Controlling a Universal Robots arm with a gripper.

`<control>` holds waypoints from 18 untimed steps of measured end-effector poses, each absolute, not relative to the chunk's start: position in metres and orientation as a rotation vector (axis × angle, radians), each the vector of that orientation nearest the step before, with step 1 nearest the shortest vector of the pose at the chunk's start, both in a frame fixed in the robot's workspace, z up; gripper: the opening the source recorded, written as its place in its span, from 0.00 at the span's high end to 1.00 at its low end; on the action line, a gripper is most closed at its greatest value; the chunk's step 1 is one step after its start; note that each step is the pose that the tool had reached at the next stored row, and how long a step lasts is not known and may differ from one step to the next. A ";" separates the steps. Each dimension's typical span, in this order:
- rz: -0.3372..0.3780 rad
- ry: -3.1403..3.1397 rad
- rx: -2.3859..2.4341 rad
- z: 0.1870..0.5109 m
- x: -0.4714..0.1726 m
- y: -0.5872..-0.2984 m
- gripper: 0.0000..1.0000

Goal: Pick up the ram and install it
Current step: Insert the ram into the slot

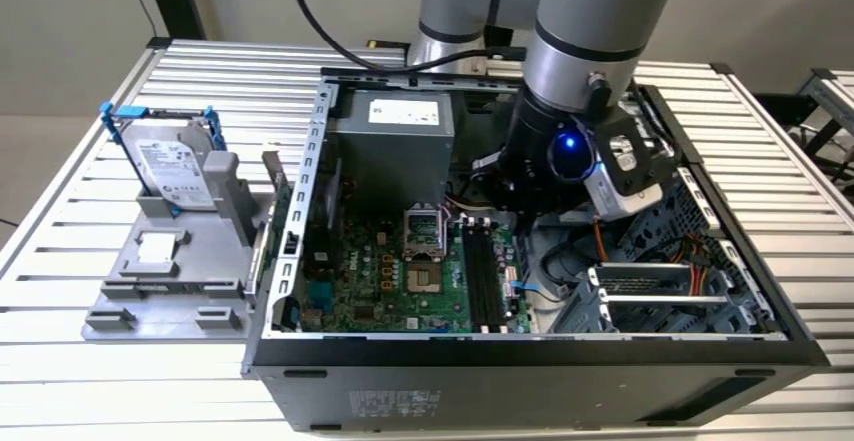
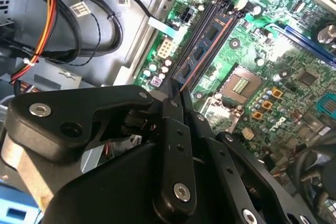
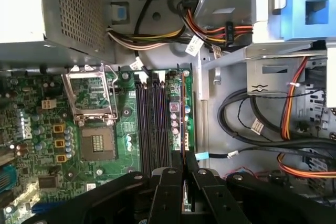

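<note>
- Right now I see the ram [image 2: 206, 43] as a thin board nearly edge-on in the second wrist view, with a row of dark chips along its face. It runs straight out from the fingertips over the motherboard.
- In the first wrist view the ram [image 3: 184, 129] is only a narrow dark line. It lies just beside the black memory slots [image 3: 152, 124] and parallel to them. I cannot tell whether its lower edge touches a slot or hangs above the board.
- The gripper [image 2: 176, 95] has its two black fingers drawn together on the near end of the stick. In the first wrist view the gripper [image 3: 184, 169] shows a sliver of dark, brownish board pinched between them.
- Beyond the slots sits the open processor socket [image 3: 97, 140] with its metal frame raised. The second wrist view shows the same socket [image 2: 241, 85] beside the stick.
- A perforated grey power supply [image 3: 73, 9] stands past the socket, and bundles of orange and black cables [image 3: 294, 108] lie in the bay on the other side of the slots.
- In the exterior view the arm [image 1: 587, 21] comes down from the upper middle of the frame into the open computer case [image 1: 534, 381], with its wrist over the board near the slots [image 1: 487, 281].
- At the exterior view's left, well apart from the case, a silver hard drive [image 1: 174, 166] stands upright in a blue bracket [image 1: 118, 121] on a grey fixture [image 1: 160, 281].
- Everything rests on a slatted metal table [image 1: 80, 381].
</note>
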State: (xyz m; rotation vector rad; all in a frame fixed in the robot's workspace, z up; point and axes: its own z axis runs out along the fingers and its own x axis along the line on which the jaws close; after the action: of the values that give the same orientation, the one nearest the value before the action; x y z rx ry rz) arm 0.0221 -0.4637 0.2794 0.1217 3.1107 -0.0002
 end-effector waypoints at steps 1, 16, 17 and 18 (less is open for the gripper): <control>0.000 3.111 0.122 0.278 0.022 -0.463 1.00; 0.000 3.112 0.107 0.255 0.018 -0.460 1.00; 0.000 3.112 0.104 0.254 0.018 -0.460 1.00; 0.000 3.112 0.101 0.252 0.018 -0.460 1.00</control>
State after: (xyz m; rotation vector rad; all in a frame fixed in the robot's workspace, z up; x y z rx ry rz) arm 0.0180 -0.4605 0.2523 0.1007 3.1123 -0.0001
